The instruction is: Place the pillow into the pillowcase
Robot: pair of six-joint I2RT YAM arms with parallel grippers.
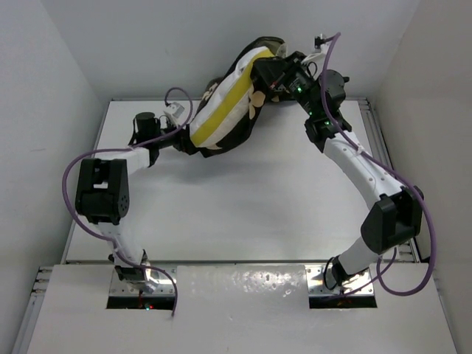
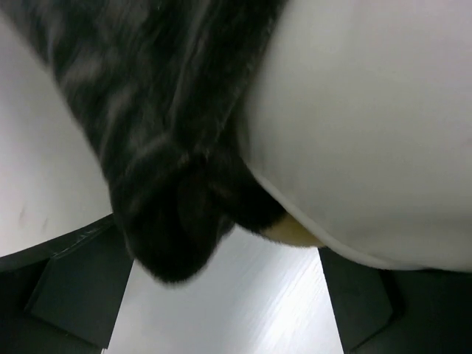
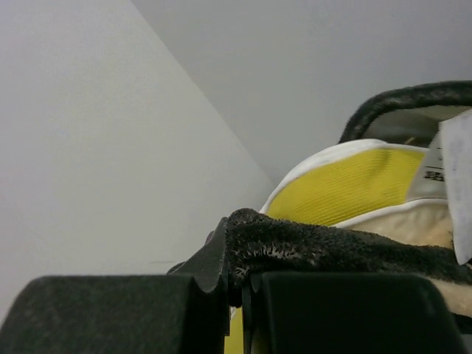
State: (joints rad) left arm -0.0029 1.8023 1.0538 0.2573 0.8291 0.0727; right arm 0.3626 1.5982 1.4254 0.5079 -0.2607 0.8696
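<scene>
**Top view.** White table point(image 1: 243, 206) boxed in by white walls. The bundle sits at 12 o'clock of the table, slanting from 11 up toward 1.
- The pillow point(image 1: 225, 99) shows its yellow band and a white face along most of its length.
- The pillowcase point(image 1: 247, 122) wraps its underside and its 5 o'clock flank.
- The right gripper point(image 1: 271, 72) is at the raised 1 o'clock end.
- The left gripper point(image 1: 183, 136) is at the low 8 o'clock end.

**Left wrist view.** The left gripper point(image 2: 221, 265) has its fingers point(image 2: 70, 287) spread wide, gripping nothing.
- A dark fold of pillowcase point(image 2: 169, 192) hangs between them at 11 o'clock.
- White pillow point(image 2: 369, 133) bulges at 2 o'clock, with bare table point(image 2: 236, 317) beneath.

**Right wrist view.** Plain wall behind. The right gripper point(image 3: 240, 295) is clamped together on a fuzzy black edge of pillowcase point(image 3: 310, 247).
- The pillow's yellow band point(image 3: 346, 184) rises just past that edge.
- A further arch of hem stands at 2 o'clock.

**Container.** The pillowcase holds the pillow only in part. Its mouth appears to be at the clamped end. I cannot tell how deep the pillow sits.

**Risks.**
- The raised end hangs on one thin pinch of hem, so the fabric could slip out and drop the bundle.
- With the left claw apart, nothing steadies the low end. A tug from the right could pull the case off the pillow rather than over it.
- The loose fold could bunch between the left fingers when they close, so they catch case alone.
</scene>
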